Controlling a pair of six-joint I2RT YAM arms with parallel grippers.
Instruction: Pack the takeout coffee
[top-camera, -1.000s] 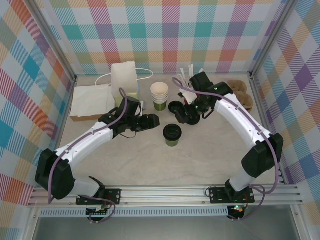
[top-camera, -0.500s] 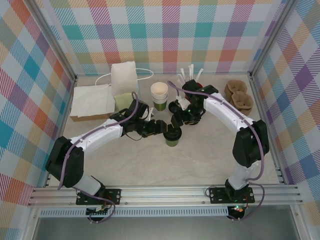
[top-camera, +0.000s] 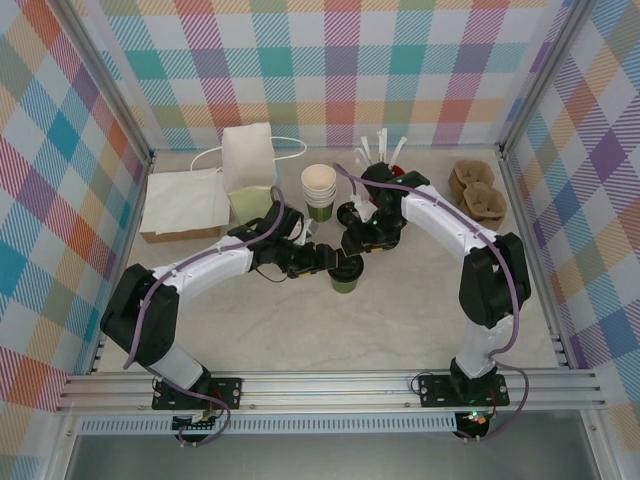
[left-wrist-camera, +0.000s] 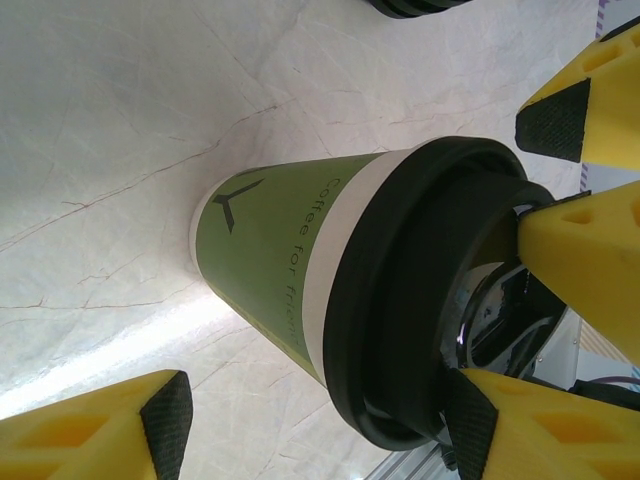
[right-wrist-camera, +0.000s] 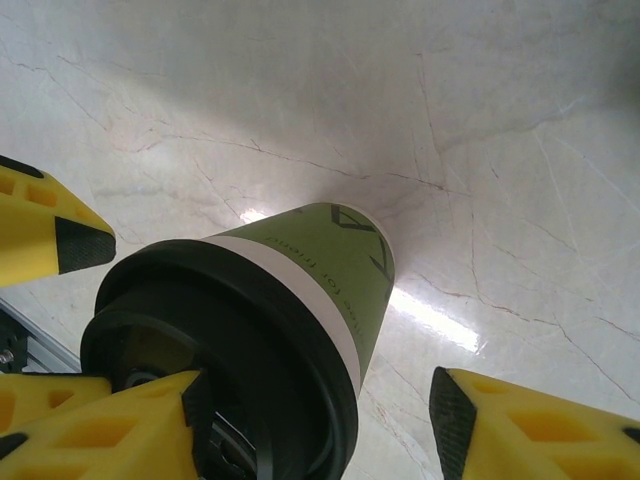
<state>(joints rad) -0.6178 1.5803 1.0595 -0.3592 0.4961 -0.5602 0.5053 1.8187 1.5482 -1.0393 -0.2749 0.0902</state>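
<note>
Plaid walls box in a pale marble-look counter (top-camera: 420, 310). Takeout coffee (top-camera: 345, 272) stands upright on it, black lid (left-wrist-camera: 400, 300) already on, right between both claws.

Left claw (top-camera: 335, 262): fingers spread, cup inside the gap. In the left wrist view one pad sits at the lid rim and the other finger (left-wrist-camera: 100, 430) is well clear of the green wall. No squeeze, so partly open and holding nothing.

Right claw (top-camera: 352, 243): comes at the cup from the opposite side and straddles it too. One pad is at the lid edge in its wrist view and the far finger (right-wrist-camera: 530, 420) is apart from the cup. Also partly open, no grip. Its yellow fingertips show just past the lid from the left claw.

Likely reason for the doubled approach: one claw steadies the cup while the other takes it by the lid end, or seats the lid. Can't tell which.

Writing on the cup wall: "Coffee for", then a word starting "frien" that runs out of sight. Dark three-pronged logo beside it, near the base.

Beyond the left claw: stack of open cups (top-camera: 319, 190), white paper bag (top-camera: 248, 155) further left of it. Brown pulp trays (top-camera: 475, 185) well off to the right claw's outer side. The cup is probably bound for the bag or a tray.
</note>
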